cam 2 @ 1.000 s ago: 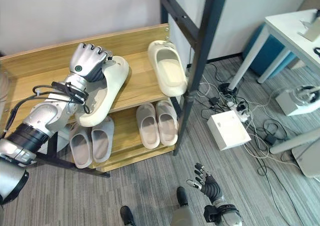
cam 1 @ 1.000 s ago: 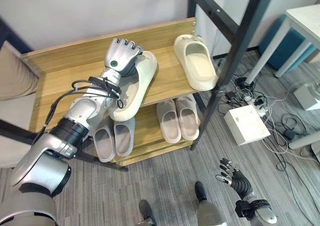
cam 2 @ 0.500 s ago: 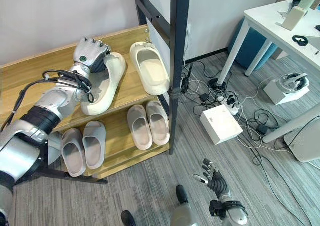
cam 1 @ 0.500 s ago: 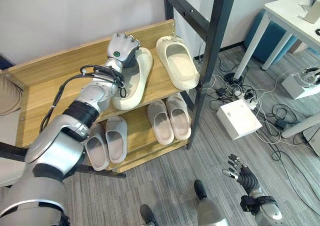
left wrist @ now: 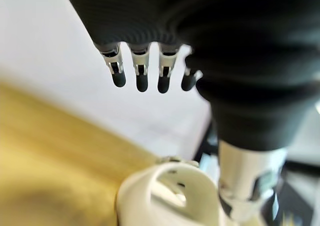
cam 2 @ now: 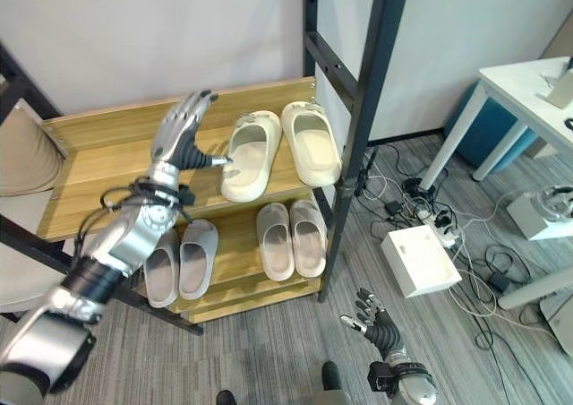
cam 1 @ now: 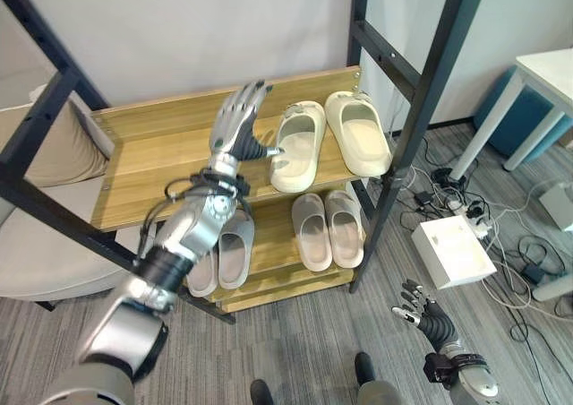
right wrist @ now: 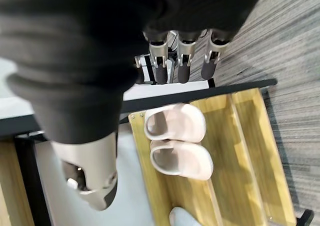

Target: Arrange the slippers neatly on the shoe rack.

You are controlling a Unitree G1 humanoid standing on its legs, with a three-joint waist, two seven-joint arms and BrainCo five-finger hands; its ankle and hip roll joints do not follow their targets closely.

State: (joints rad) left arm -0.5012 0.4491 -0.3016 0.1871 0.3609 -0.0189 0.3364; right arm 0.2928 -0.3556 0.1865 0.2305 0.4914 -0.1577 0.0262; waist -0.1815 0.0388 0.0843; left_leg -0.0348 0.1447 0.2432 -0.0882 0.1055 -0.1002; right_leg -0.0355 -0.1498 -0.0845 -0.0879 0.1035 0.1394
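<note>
The left hand [cam 1: 240, 123] hovers over the shoe rack's [cam 1: 152, 150] top shelf, fingers straight and spread, thumb tip at the cream slipper [cam 1: 295, 145], which lies beside its mate [cam 1: 358, 134] at 3 o'clock. Two grey pairs [cam 1: 327, 228] sit below. The right hand [cam 1: 421, 313] hangs relaxed well above the floor at 5 o'clock.

Head eyes high above shoe rack [cam 1: 161, 154]; wrist cameras close.
</note>
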